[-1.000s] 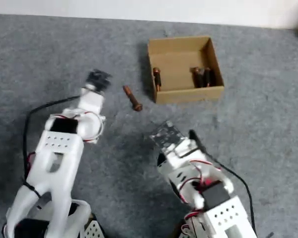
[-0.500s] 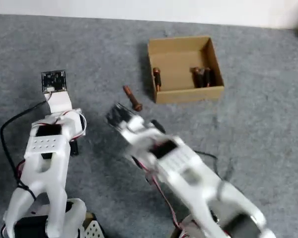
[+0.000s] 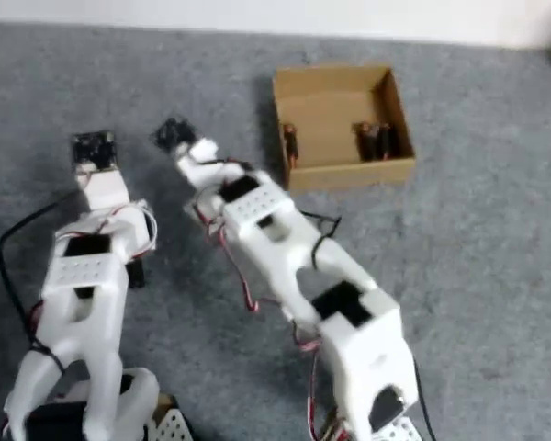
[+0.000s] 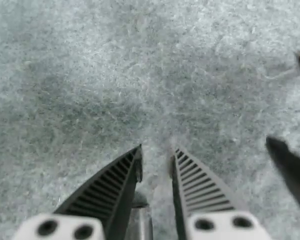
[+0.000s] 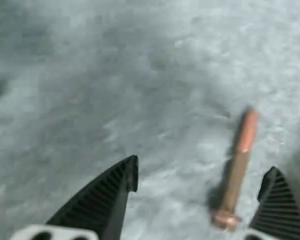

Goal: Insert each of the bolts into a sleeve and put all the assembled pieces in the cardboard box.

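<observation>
- Right, we look down the right gripper [image 5: 202, 167]: its jaws stand wide apart and hold nothing.
- The bolt [image 5: 236, 172] lies flat on the grey carpet [image 5: 115, 75] between those two fingers, much closer to one than to the other. We cannot tell whether it touches that one.
- Its long axis runs along the gripper's own line. The flanged head is at the near end and the plain copper tip points away from the wrist.
- Over at the left gripper [image 4: 156, 150], the fingers are drawn close with a narrow gap at the tips. There is a grey metal sleeve between them, and carpet lies beyond.
- From above, the cardboard box [image 3: 349, 175] sits at the far side of the carpet with its top open.
- Inside it we count three copper-brown items. One piece [image 3: 290, 145] lies against the left wall with its long axis running near to far, and a pair [image 3: 375, 142] lies side by side by the right wall, pointing the same way.
- The right arm [image 3: 266, 230] stretches diagonally across the carpet, passing near the box's near-left corner and covering the carpet beside that corner.
- The left arm [image 3: 83, 276] stands well apart from the box, and a black cable [image 3: 18, 239] loops off its side.
</observation>
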